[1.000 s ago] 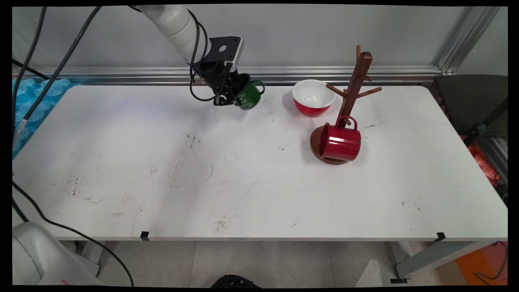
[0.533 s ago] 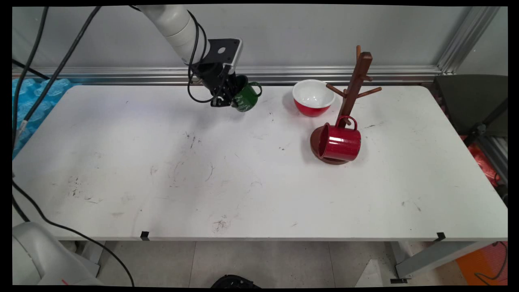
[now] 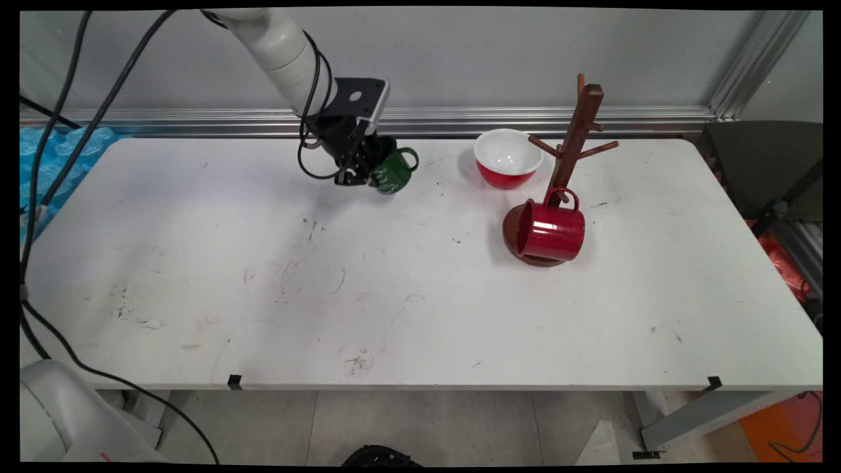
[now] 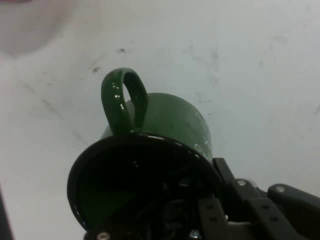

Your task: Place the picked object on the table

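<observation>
we count two mugs: our claw (image 3: 373, 172) grips one green mug (image 3: 393, 171) left of the mug tree (image 3: 570, 151), where one red mug (image 3: 550, 230) and one bowl (image 3: 507, 157) sit.

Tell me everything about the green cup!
The green cup is glossy, like enamelled metal, with a dark rim, white marks on its side and a loop handle. The black claw grips its rim and holds it tilted at the back of the white table, left of the red bowl.
</observation>
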